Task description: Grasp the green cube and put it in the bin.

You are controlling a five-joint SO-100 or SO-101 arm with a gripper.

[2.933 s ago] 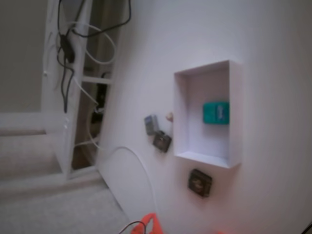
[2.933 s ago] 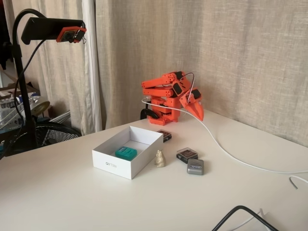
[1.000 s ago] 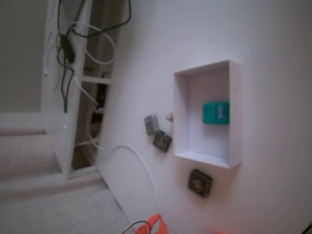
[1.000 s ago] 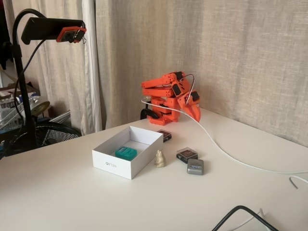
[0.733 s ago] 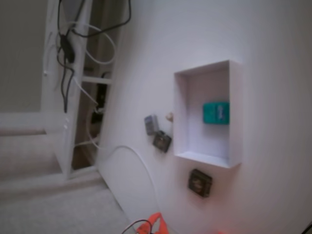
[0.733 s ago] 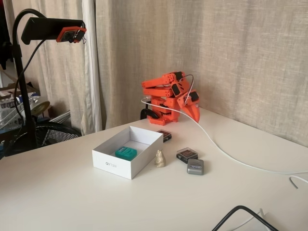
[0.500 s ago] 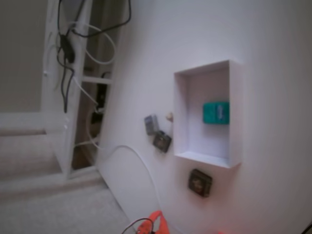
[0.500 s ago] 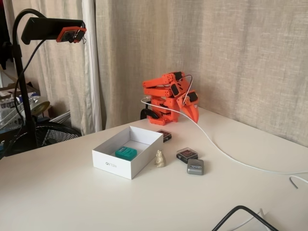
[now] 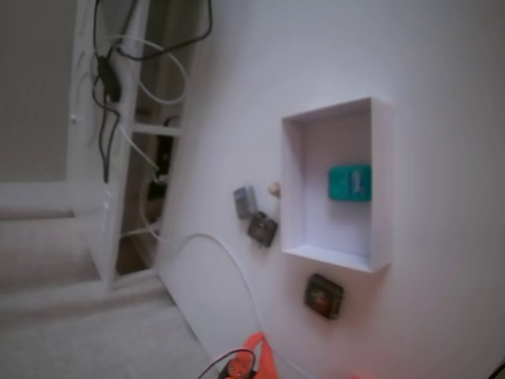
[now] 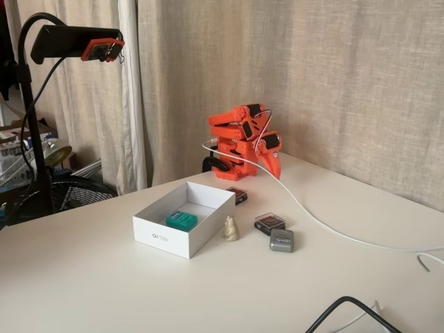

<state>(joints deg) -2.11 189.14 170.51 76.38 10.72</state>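
1. While folded by its base at the surface's (image 10: 361, 277) far edge, the end effector (image 10: 273, 168) carries nothing; finger spread unclear.
2. Green cube (image 10: 181, 220) lies inside the bin (image 10: 161, 233), mid-surface.
3. Placement looks complete; nothing visibly left.

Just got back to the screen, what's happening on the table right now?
Nothing is being handled. The orange arm is folded near its base at the back of the table, its gripper pointing down, empty and well away from the blocks. The green cube already lies inside the bin. Two dark blocks, a grey block and a small pale figurine sit on the table outside the bin.
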